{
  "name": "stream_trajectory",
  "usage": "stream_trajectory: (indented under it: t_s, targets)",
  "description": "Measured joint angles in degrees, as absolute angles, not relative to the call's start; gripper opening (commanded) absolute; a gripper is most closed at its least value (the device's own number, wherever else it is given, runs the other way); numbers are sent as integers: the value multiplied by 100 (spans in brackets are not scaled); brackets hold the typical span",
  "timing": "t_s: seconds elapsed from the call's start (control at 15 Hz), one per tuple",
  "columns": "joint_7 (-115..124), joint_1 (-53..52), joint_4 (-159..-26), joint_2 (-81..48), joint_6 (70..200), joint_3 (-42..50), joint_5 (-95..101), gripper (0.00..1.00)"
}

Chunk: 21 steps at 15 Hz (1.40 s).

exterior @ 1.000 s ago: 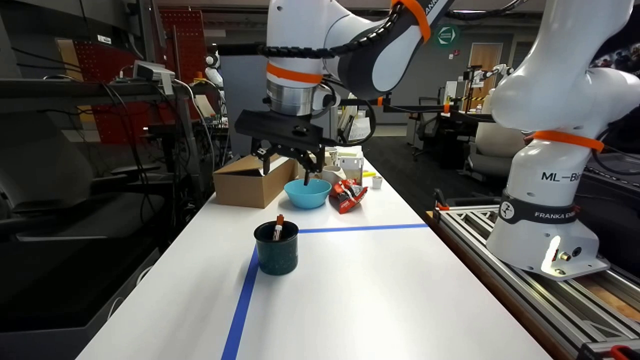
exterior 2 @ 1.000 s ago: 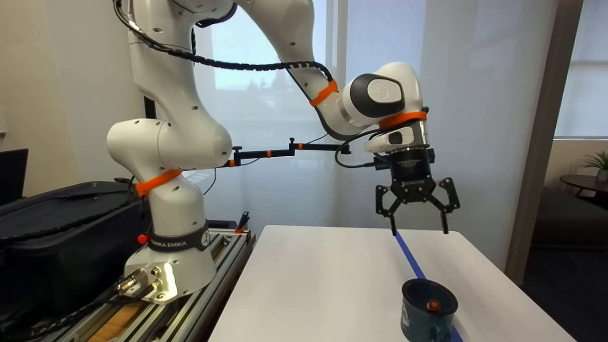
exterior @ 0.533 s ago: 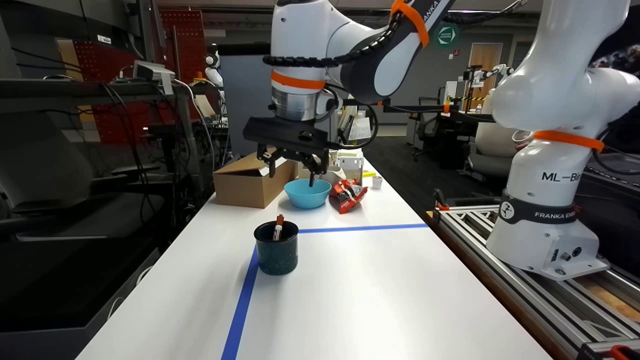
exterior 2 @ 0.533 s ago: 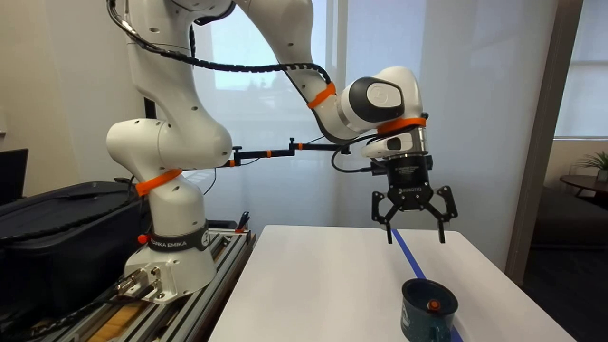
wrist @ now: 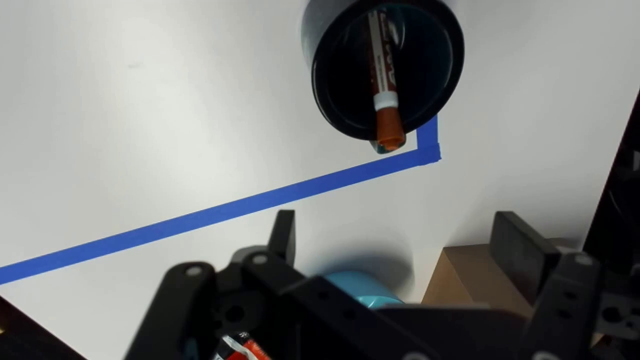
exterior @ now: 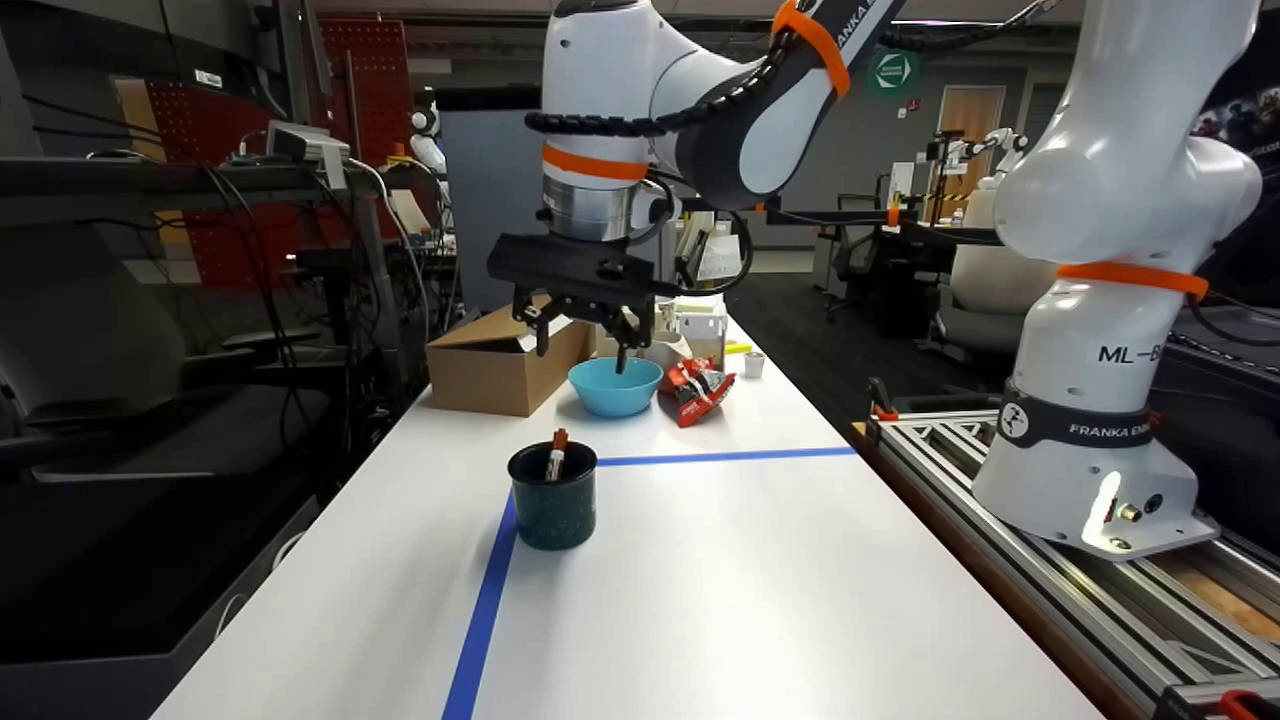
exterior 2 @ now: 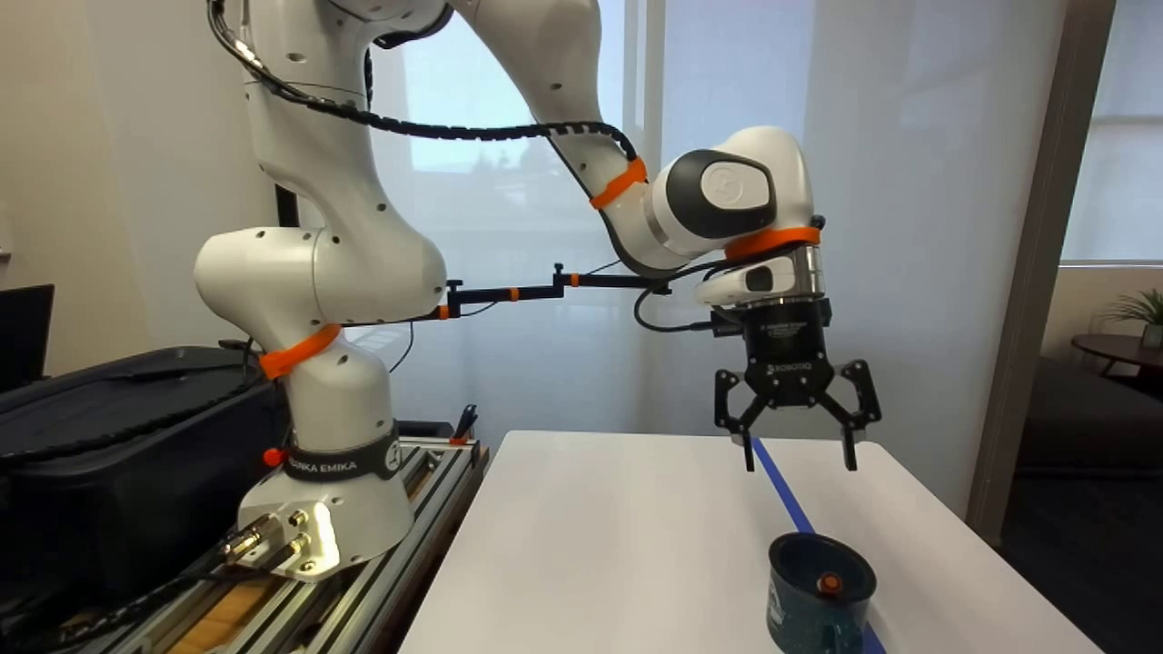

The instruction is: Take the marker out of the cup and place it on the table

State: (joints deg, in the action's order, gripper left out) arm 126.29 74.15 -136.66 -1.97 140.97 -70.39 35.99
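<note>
The dark teal cup (exterior: 555, 515) stands upright on the white table (exterior: 750, 560), over a blue tape line. It also shows in an exterior view (exterior 2: 804, 618), with a handle, and in the wrist view (wrist: 316, 32). The marker (wrist: 384, 82), with a red-brown cap and a white-labelled barrel, leans inside the cup, its cap above the rim. The marker also shows in both exterior views (exterior: 556, 457) (exterior 2: 829, 584). My gripper (exterior 2: 800, 468) is open and empty, above the table and higher than the cup, on the bowl side of it. Its fingers spread wide in the wrist view (wrist: 395, 214).
A light blue bowl (exterior: 617, 388), a brown cardboard box (exterior: 490, 375) and a red packet (exterior: 697, 390) stand behind the cup. A small white cup (exterior: 754, 364) stands near the table's edge. Blue tape (wrist: 225, 212) forms a corner beside the cup.
My gripper has come down a little over the last second, with a slight sideways shift. It stays open. The cup and the marker have not moved.
</note>
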Motion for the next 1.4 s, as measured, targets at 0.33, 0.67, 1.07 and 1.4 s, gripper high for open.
stream_trajectory:
  t_s: [0.33, 0.67, 1.07, 1.4]
  targets:
    - [12632, 7450, -13668, -234, 14191, -6987, 3603, 100]
    - [12688, 7443, -13719, -338, 14190, -6983, 3633, 100]
    - [12833, 7393, -13787, -587, 14186, -6939, 3836, 100]
    - [13024, 7178, -13779, -878, 14186, -6737, 4080, 100]
